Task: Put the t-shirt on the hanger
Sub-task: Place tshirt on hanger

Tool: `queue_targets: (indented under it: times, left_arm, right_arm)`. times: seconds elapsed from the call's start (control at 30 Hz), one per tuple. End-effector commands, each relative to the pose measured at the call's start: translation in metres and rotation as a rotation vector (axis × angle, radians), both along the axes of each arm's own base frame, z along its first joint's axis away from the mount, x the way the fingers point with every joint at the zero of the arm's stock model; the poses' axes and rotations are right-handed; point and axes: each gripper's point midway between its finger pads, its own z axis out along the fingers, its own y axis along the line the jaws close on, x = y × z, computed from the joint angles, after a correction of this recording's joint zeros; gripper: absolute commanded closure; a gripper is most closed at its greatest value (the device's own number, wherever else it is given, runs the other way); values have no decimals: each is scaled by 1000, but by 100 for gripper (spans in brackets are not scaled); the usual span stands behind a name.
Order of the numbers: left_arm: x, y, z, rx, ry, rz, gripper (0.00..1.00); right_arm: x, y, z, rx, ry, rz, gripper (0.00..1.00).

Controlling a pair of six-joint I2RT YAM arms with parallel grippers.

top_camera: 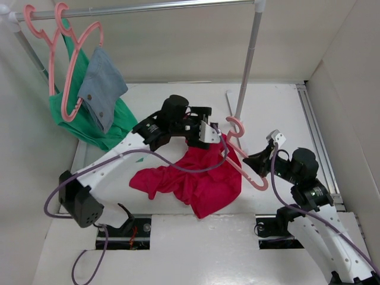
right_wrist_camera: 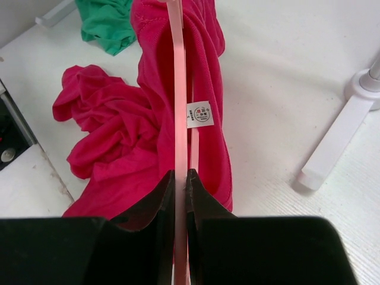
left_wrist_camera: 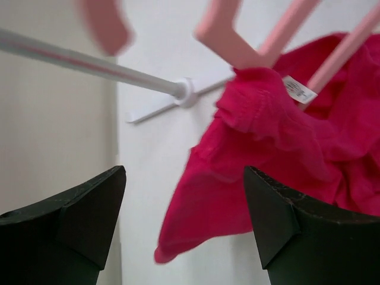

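Right gripper clamped on hanger; left gripper apart, empty. Shirt collar looks partly threaded, rest heaped on table.

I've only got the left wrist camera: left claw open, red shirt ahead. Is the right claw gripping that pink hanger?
Observer: Yes. The right wrist view shows the right claw shut on the hanger, on its thin bar.
Operator: How much of the shirt is off the table?
Observer: Little. From above, most of the t-shirt lies bunched on the table; only the end by the hanger seems raised.
Operator: Any other clothes nearby?
Observer: A green garment and a grey-blue one hang on the rail, far left.
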Motion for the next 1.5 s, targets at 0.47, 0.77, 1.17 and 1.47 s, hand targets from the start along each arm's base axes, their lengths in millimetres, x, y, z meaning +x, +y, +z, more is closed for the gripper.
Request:
queue_targets:
  times: [0.47,0.77,1.17,1.47]
  left_arm:
    - [-5,-33,-23,-3,160,-171,100]
    - [17,4,-37,-74,282,127,100]
    - [20,18,-54,-178,525,397,100]
    - [16,18,-57,-190,555,402,100]
  right_arm:
    - [-2,5,56,44,-197,42,100]
    - [51,-30,64,-82,-103,-249,30]
    - [65,-28,16,-58,186,-364,23]
    - [100,22,-44,-16,255,-317,24]
